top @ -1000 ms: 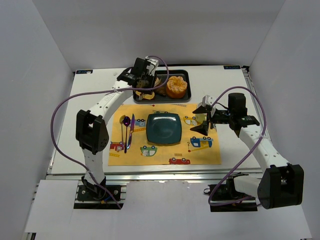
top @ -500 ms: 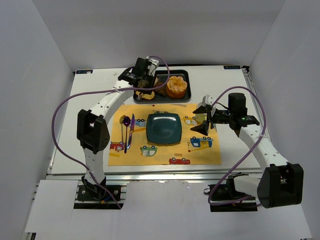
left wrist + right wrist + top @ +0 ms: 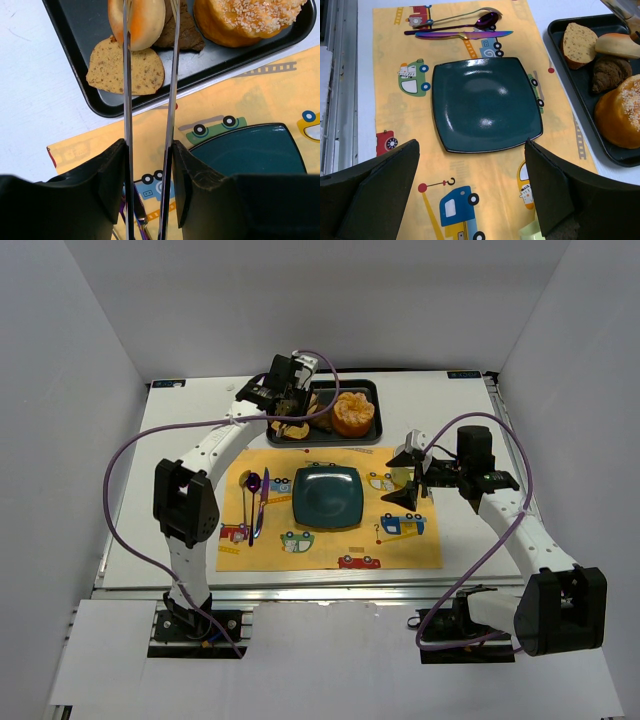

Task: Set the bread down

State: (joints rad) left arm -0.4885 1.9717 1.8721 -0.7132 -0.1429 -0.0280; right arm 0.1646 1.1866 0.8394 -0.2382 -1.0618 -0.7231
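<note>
1. White walls [image 3: 90, 340] box in a white table [image 3: 180, 490], with a yellow placemat [image 3: 485, 185] printed with cars laid across its middle.
2. At the far edge sits a black tray [image 3: 102, 102]. The bread [image 3: 142, 20], a small golden bun, is over that tray, overlapping the toast slice [image 3: 127, 70] from the left wrist's view.
3. The left gripper [image 3: 147, 150] is squeezed narrow around a pair of long metal tongs [image 3: 128, 100], and the tong tips are still apart over the bun, not yet pinching it. The bun still lies on the tray.
4. The right gripper [image 3: 472, 150] hangs over the mat with its jaws spread wide, holding nothing.
5. That bun looks light and soft with a smooth, glazed crust, so thin blades could slip off or dent it. Across its widest part, gently, seems the safest hold.
6. Count:
   - one bun
   - one toast slice
   - one dark brown piece [image 3: 185, 32]
   - one large seeded orange pastry [image 3: 245, 20]
   - one teal plate [image 3: 485, 105]
   - two spoons [image 3: 470, 22]
   - one knife [image 3: 465, 35]
</note>
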